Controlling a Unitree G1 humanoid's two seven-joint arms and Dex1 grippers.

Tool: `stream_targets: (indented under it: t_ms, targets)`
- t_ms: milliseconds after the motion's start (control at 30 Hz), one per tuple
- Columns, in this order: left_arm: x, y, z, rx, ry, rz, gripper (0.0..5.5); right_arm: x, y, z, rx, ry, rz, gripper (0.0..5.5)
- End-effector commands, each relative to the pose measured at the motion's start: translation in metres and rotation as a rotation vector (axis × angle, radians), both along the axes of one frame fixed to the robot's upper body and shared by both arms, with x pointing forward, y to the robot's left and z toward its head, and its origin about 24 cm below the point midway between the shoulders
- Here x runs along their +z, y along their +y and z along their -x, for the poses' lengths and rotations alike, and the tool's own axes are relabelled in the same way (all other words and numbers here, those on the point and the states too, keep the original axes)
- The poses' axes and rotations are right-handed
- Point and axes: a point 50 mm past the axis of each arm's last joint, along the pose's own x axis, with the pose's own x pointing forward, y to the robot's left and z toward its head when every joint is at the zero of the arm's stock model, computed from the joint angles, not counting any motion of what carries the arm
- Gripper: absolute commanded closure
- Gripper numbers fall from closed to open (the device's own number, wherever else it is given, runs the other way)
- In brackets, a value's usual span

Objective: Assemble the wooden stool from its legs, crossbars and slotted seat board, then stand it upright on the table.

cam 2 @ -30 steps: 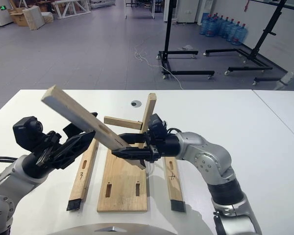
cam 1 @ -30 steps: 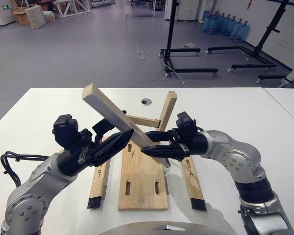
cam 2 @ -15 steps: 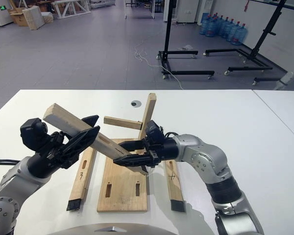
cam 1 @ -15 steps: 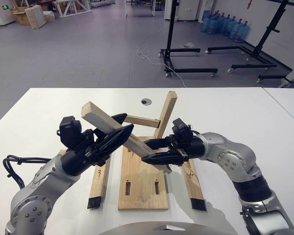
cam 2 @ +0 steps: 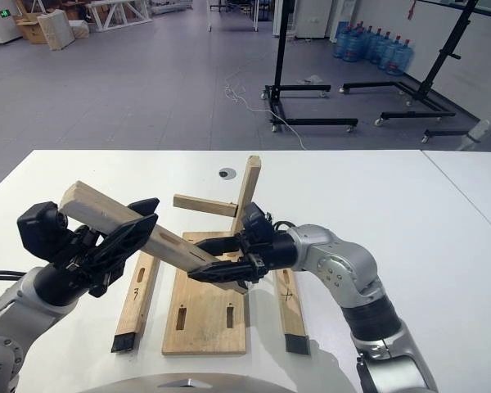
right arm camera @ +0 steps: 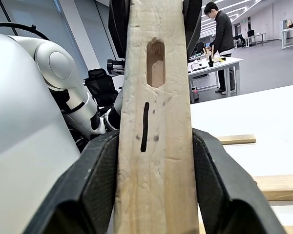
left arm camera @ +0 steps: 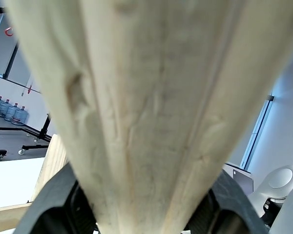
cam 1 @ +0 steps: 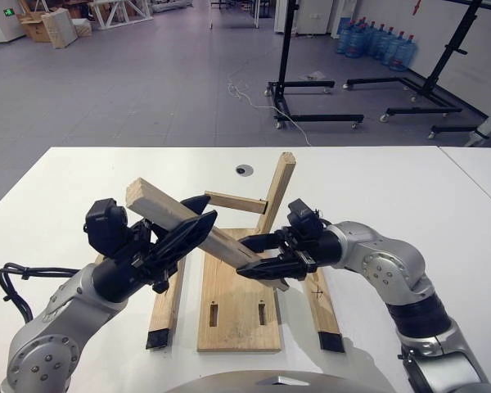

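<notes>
A long wooden leg (cam 1: pixel 159 205) with a slot (right arm camera: pixel 155 62) slants above the table, its high end at the left. My left gripper (cam 1: pixel 201 215) is shut on its middle, and the wood (left arm camera: pixel 146 97) sits between its dark fingers. My right gripper (cam 1: pixel 245 256) is shut on the leg's low end, well above the slotted seat board (cam 1: pixel 237 307). The board lies flat on the table. Another leg (cam 1: pixel 280 190) stands in the board's far right slot, and a crossbar (cam 1: pixel 237 201) sticks out of it to the left.
Two more legs lie flat beside the board, one on its left (cam 1: pixel 165 307) and one on its right (cam 1: pixel 322 307). The white table (cam 1: pixel 409 196) has a small round hole (cam 1: pixel 244 170) near its far edge. Black stands and water bottles are on the floor beyond.
The held leg's high end has dropped and swung left, so it slants less steeply. My left gripper has shut on the leg. The right gripper has kept hold.
</notes>
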Motion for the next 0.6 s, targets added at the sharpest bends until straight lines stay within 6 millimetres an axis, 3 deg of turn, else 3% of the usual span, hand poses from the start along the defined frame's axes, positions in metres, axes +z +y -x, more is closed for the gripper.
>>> stream_targets:
  t_ms: [33, 167, 300, 367, 500, 600]
  targets:
    - [0.000, 0.000, 0.000, 0.031, -0.066, -0.044, 3.46, 0.001, -0.006, -0.010, -0.083, -0.026, 0.089, 2.94]
    - [0.001, 0.022, -0.006, 0.121, -0.085, -0.072, 3.48, -0.002, -0.011, -0.005, -0.031, 0.020, 0.134, 2.31]
    - [0.004, 0.068, -0.018, 0.203, -0.114, -0.197, 3.49, -0.005, -0.028, -0.012, -0.082, 0.025, 0.205, 1.68]
    - [0.002, 0.080, -0.029, 0.227, -0.113, -0.245, 3.49, 0.000, -0.033, -0.018, -0.112, 0.005, 0.207, 1.42]
    - [-0.022, 0.073, -0.066, 0.227, -0.094, -0.373, 3.49, 0.018, -0.035, -0.029, -0.164, -0.057, 0.153, 1.41]
    - [-0.038, 0.070, -0.080, 0.223, -0.076, -0.490, 3.49, 0.027, -0.034, -0.030, -0.165, -0.075, 0.129, 1.41]
